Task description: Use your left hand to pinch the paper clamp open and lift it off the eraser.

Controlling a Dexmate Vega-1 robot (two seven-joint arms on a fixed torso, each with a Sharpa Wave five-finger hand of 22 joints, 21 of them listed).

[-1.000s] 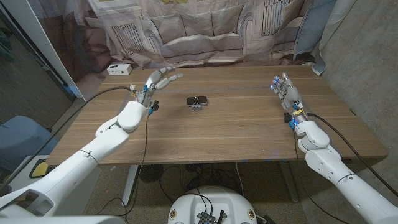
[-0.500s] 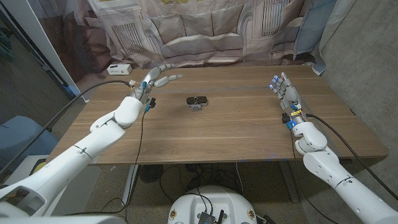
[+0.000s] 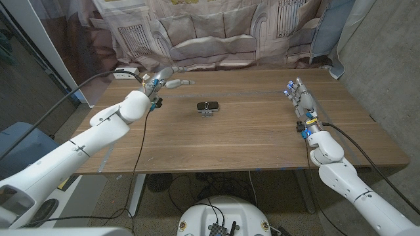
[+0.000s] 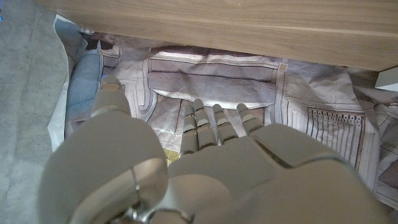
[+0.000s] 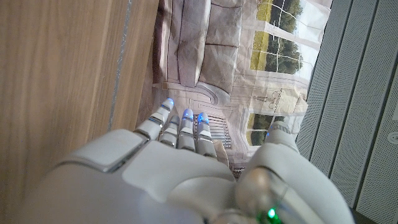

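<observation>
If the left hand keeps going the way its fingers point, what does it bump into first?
Probably nothing on the table. The left hand points toward the table's far edge, left of the clamp, so the printed backdrop curtain likely comes first; depth is unclear.

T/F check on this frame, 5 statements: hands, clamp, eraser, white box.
1. The left hand holds the clamp. False: it is open, near the table's far left, apart from the clamp.
2. The clamp sits on the eraser near the table's middle. True.
3. The right hand holds nothing. True: fingers extended, at the right side of the table.
4. A white box sits at the far left corner. True.
5. The clamp lies next to the right hand. False: it is mid-table, well apart from that hand.
</observation>
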